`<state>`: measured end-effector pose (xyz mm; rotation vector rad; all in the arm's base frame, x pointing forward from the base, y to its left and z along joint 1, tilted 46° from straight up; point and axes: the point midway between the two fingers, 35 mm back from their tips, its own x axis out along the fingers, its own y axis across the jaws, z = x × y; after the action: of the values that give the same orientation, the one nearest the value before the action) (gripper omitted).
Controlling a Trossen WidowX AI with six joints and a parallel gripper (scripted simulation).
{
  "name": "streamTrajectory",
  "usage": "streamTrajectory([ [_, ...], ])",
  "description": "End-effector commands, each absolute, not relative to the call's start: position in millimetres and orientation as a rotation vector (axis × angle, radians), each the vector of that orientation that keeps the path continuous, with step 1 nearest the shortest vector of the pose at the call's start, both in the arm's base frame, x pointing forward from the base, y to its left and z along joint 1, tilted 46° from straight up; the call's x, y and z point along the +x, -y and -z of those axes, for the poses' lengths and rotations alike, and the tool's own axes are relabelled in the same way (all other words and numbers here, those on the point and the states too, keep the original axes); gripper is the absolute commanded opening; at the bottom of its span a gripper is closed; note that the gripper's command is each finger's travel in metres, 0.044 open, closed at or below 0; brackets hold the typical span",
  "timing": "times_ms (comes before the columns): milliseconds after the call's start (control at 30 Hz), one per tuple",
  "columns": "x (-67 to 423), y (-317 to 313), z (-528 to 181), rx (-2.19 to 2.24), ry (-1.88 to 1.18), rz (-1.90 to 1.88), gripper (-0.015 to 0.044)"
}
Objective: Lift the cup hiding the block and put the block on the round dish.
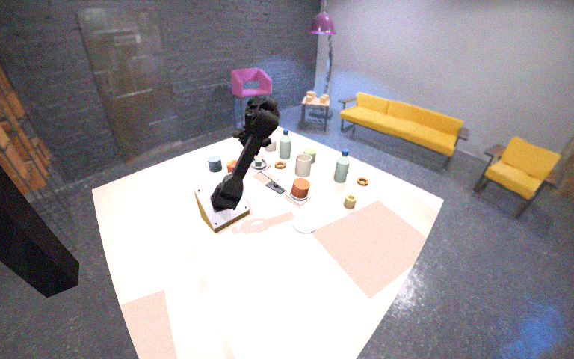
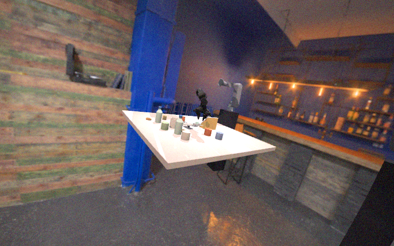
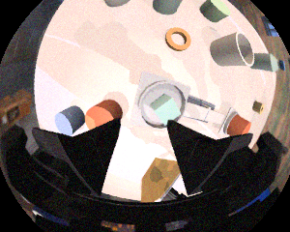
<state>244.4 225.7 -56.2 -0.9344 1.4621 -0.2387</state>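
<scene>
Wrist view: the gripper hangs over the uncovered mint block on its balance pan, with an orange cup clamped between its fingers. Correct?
No cup is clamped: the wrist view shows the gripper open and holding nothing, the orange cup standing on the table off to one side. It does hang over the uncovered mint block on its balance pan.

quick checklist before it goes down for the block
1. Gripper open and holding nothing: ok
2. Block uncovered on its balance pan: ok
3. Block centred between the fingers: not ok, in the wrist view it sits toward one fingertip
4. Other cup upright on its end of the balance: ok
5. Lifted cup set down away from the round dish, no cup above the dish: ok
6. Height left above the block: cannot tell
</scene>
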Motion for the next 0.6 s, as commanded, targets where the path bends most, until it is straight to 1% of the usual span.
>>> streamTrajectory([
  [0, 249.0, -223.1, 50.3, -1.063, -1.492, 0.138, 0.026],
  [567, 259.7, -213.5, 33.1, -1.504, -1.579, -0.247, 0.026],
])
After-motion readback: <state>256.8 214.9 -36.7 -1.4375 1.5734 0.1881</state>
